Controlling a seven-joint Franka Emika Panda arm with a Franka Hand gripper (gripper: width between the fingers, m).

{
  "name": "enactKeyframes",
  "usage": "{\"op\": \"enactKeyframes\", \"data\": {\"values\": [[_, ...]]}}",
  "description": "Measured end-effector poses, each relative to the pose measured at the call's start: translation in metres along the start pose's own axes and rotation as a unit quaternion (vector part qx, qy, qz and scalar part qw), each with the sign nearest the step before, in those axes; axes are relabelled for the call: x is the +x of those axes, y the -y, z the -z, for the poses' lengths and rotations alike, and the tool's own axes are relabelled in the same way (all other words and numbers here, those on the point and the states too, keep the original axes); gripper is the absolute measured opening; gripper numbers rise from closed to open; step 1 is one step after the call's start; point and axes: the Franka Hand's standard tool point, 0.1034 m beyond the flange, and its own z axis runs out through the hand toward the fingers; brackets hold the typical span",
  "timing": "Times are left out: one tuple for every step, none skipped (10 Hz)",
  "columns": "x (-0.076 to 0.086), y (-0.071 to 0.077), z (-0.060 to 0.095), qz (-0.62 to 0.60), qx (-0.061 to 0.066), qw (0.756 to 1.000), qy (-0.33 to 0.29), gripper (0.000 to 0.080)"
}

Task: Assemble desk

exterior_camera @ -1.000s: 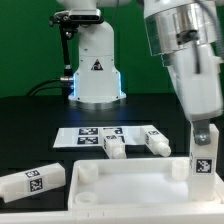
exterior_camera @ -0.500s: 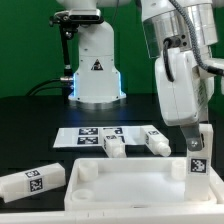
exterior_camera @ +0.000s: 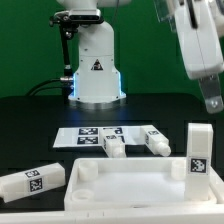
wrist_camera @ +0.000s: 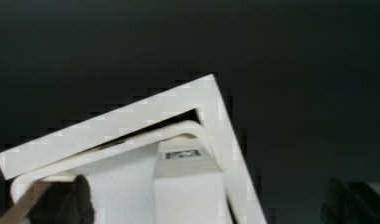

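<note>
The desk top (exterior_camera: 120, 185), a flat white slab with corner sockets, lies at the front of the black table. One white tagged leg (exterior_camera: 200, 150) stands upright in its corner on the exterior view's right. My gripper (exterior_camera: 212, 102) hangs open above that leg, apart from it and holding nothing. In the wrist view the leg (wrist_camera: 183, 170) and the top's corner (wrist_camera: 213, 95) lie below, between my dark fingers (wrist_camera: 52, 202). Two loose legs (exterior_camera: 113, 147) (exterior_camera: 157, 141) lie by the marker board. A third leg (exterior_camera: 30, 182) lies at the exterior view's left.
The marker board (exterior_camera: 95, 135) lies flat behind the desk top. The arm's white base (exterior_camera: 97, 65) with a blue light stands at the back. A black cable (exterior_camera: 45, 88) runs along the table's far edge.
My gripper has opened and let go of the upright leg. It has then risen up and toward the exterior view's right. The leg stays standing in its corner.
</note>
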Motion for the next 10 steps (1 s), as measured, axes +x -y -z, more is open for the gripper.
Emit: {"op": "enactKeyframes", "data": {"values": [[0.001, 0.002, -0.001, 0.000, 0.004, 1.000, -0.001, 0.0649], [0.001, 0.000, -0.004, 0.001, 0.002, 1.000, -0.002, 0.0649], [0.001, 0.000, -0.003, 0.001, 0.003, 1.000, -0.002, 0.0649], [0.001, 0.000, -0.003, 0.011, 0.003, 1.000, -0.002, 0.0649], [0.002, 0.000, -0.003, 0.032, 0.002, 0.999, -0.002, 0.0649], [0.003, -0.002, -0.001, 0.061, -0.001, 0.998, -0.002, 0.0649], [0.007, -0.009, -0.002, 0.118, -0.005, 0.993, -0.004, 0.0649], [0.009, -0.019, -0.005, 0.177, -0.018, 0.984, -0.008, 0.0649], [0.005, -0.029, -0.009, 0.226, -0.041, 0.973, -0.030, 0.0649], [0.003, -0.030, -0.010, 0.266, -0.042, 0.963, -0.030, 0.0649]]}}
